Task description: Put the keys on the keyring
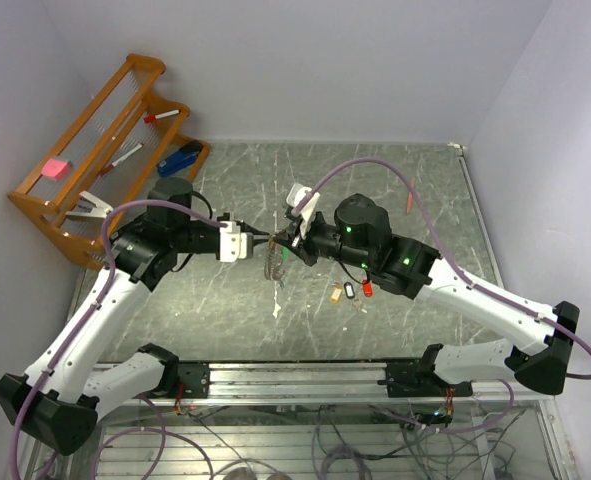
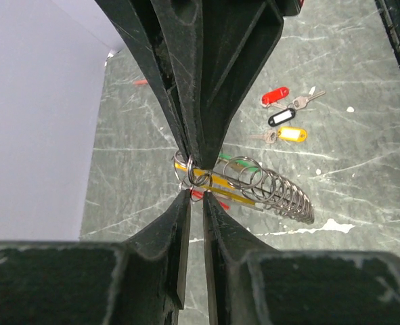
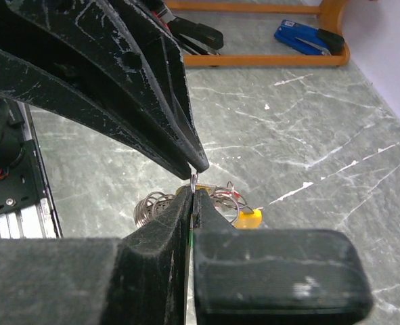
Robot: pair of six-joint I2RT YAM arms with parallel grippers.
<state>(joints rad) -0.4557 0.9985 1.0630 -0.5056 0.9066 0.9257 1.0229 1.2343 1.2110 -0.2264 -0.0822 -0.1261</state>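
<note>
One keyring [image 2: 183, 167] is held up in the air over the middle of the desk [image 1: 425, 180], between the two tools. Its thin silver loops sit at the finger tips, and a yellow band [image 2: 221, 185] goes from them toward a long coil of silver wire [image 2: 278, 190] that hangs at the same bunch. A small red piece [image 2: 198, 195] and a thin green piece [image 2: 231, 158] show beside the band; it cannot be told from the pictures if these are key tags. The left tool [image 2: 194, 197] is almost closed, with only a narrow slit, and it grips the keyring at the band end. The right tool [image 3: 192, 195] is fully closed and pinches the thin silver loop from the opposite side, tip against tip with the left one.

Three keys [image 2: 281, 116] lie loose on the desk, near the right arm, close together: one with a red tag, one black-and-white, one yellow. Farther away, a red pen [image 1: 408, 201] lies near the back wall. A wooden rack [image 1: 105, 150] stands in the far left corner, with a blue stapler [image 1: 180, 158] in it.
</note>
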